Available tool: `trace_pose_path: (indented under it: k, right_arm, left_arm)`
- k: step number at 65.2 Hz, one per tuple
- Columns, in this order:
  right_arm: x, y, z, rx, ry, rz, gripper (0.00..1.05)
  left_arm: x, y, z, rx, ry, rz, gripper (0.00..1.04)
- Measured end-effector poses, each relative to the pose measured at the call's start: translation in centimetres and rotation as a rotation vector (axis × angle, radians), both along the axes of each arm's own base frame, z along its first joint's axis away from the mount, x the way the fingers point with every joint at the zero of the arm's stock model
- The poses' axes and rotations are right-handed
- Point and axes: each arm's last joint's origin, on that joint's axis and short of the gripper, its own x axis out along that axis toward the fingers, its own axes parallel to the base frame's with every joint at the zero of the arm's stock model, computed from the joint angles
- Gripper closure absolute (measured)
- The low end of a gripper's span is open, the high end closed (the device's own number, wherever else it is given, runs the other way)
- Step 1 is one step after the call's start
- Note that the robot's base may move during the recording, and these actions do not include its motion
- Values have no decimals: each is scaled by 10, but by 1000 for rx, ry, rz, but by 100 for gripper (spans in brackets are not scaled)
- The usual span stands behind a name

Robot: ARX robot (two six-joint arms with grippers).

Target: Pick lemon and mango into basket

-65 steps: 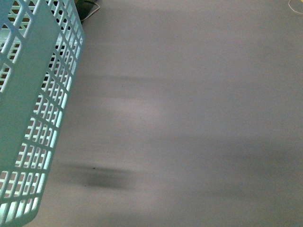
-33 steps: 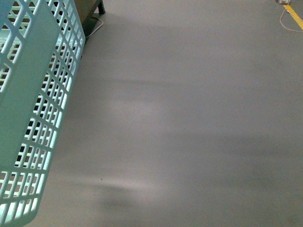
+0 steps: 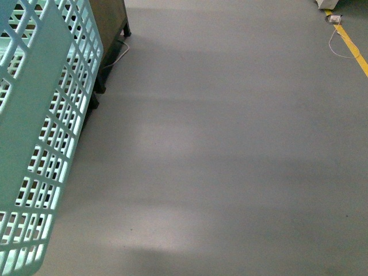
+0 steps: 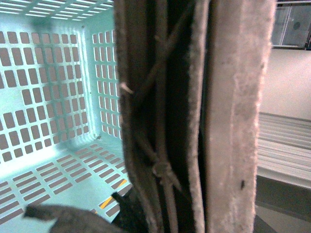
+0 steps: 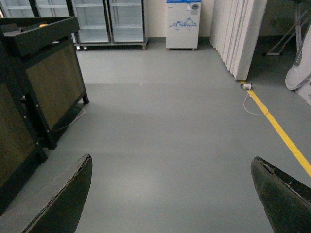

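Observation:
The light teal slotted basket (image 3: pixel 40 144) hangs at the left edge of the front view, lifted off the grey floor. In the left wrist view its brownish handles (image 4: pixel 165 116) fill the middle, with my left gripper (image 4: pixel 160 194) shut on them. Behind the handles I look into the basket's inside (image 4: pixel 53 97), and the part that shows holds nothing. My right gripper (image 5: pixel 170 194) is open, its two dark fingers (image 5: pixel 58 199) wide apart over bare floor. Of the lemon and the mango, only a bit of yellow-orange shows in the top of the cabinet at the left.
A dark wooden cabinet (image 5: pixel 43 82) on black legs stands at the left, its corner showing in the front view too (image 3: pixel 109 29). A yellow floor line (image 5: pixel 277 126), a white cable (image 5: pixel 248 104), glass-door fridges (image 5: pixel 107 19) and a folding white partition (image 5: pixel 238 34) lie further off.
The front view has moved forward over the floor: the cabinet and the yellow line have come further into the picture. The basket keeps its place at the left.

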Motion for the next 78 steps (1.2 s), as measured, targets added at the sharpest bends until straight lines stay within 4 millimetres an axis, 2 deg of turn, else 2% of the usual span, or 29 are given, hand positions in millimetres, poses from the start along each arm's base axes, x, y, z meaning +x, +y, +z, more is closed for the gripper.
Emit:
trace_pose_path:
  k: [78]
  right_arm:
    - [0, 0, 0, 0, 0, -4, 9]
  left_arm:
    - [0, -1, 1, -3, -6, -11, 91]
